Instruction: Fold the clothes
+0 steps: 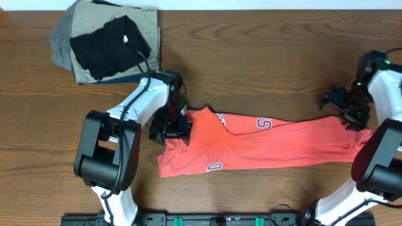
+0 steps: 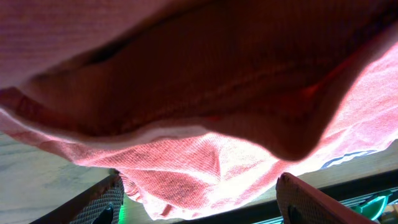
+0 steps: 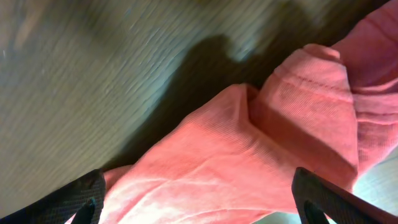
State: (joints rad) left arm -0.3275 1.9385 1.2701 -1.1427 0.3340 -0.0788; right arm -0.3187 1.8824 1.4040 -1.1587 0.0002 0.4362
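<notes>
The clothes, a coral-red T-shirt [image 1: 264,147] with white-outlined lettering, lie in a long crumpled band across the table. At its left end my left gripper [image 1: 171,130] is low over the fabric. In the left wrist view its fingers [image 2: 102,202] stand wide apart, open, with a loose fold of shirt [image 2: 205,168] hanging between them. My right gripper [image 1: 352,114] is at the shirt's right end. The right wrist view shows it open [image 3: 199,177], with bunched red cloth [image 3: 249,149] filling the gap between the fingers [image 3: 326,199] but not pinched.
A pile of folded khaki, black and grey garments [image 1: 107,41] sits at the back left. Bare wooden table [image 1: 251,56] stretches behind the shirt. Both arm bases stand along the front edge [image 1: 207,220].
</notes>
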